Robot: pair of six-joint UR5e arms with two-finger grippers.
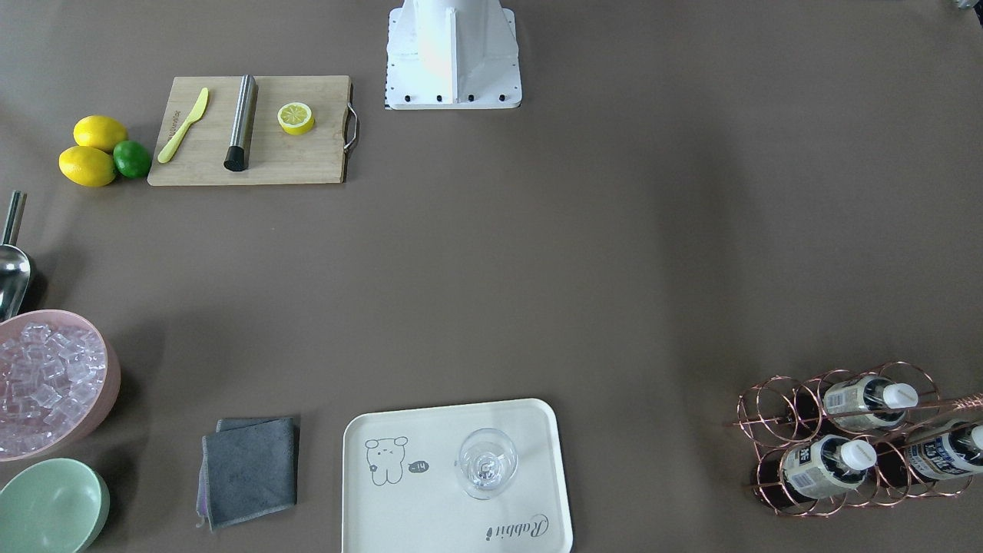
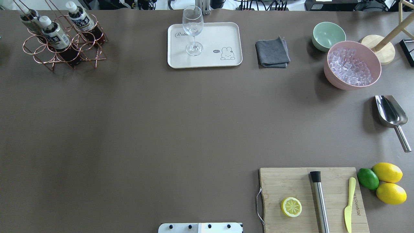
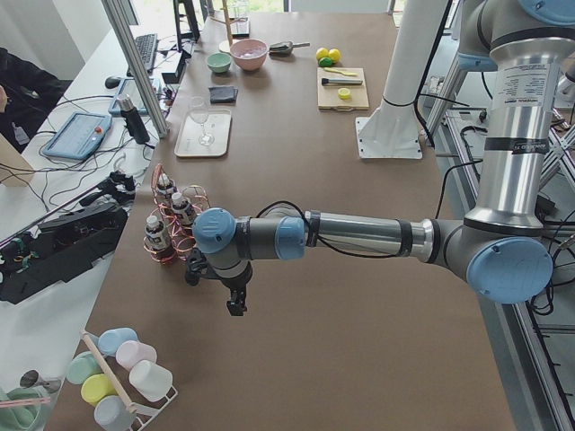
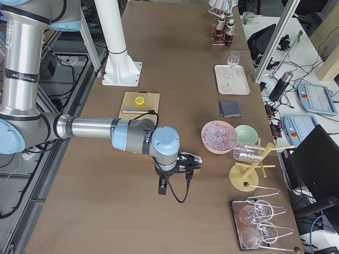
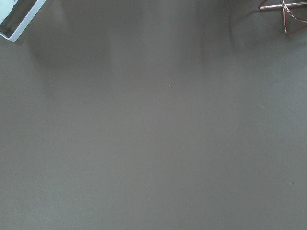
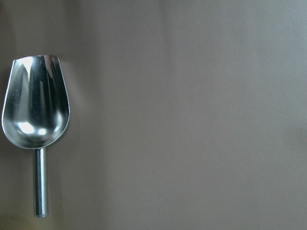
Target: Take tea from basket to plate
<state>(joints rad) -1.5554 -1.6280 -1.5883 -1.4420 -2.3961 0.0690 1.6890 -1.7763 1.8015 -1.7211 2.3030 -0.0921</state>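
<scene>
Copper wire basket (image 2: 34, 49) holding three tea bottles (image 2: 55, 35), cream plate (image 2: 207, 55) well apart.
Clear plastic bottles with white caps are stood in the round ring cells at the far left of the brown table (image 2: 161, 129). A stemmed glass (image 2: 193, 29) is set on the smooth plate. How far the left gripper (image 3: 235, 305) is parted cannot be told; the right gripper (image 4: 161, 189) is fully parted, and nothing is gripped by either.

Overhead view of the surface.
- Far left corner: basket (image 2: 48, 61), three tea bottles (image 2: 55, 35) standing in its cells.
- Far centre: plate (image 2: 207, 61), a glass (image 2: 193, 32) standing on its left half.
- Rightward from the plate: cloth (image 2: 272, 52), empty bowl (image 2: 328, 35), ice bowl (image 2: 352, 66) just before it, scoop (image 2: 389, 113) nearer.
- Near right: cutting board (image 2: 284, 181) bearing lemon half (image 2: 291, 207), rod (image 2: 319, 200) and knife (image 2: 349, 204); two lemons (image 2: 387, 172) and a lime (image 2: 368, 178) just beside its right edge.
</scene>
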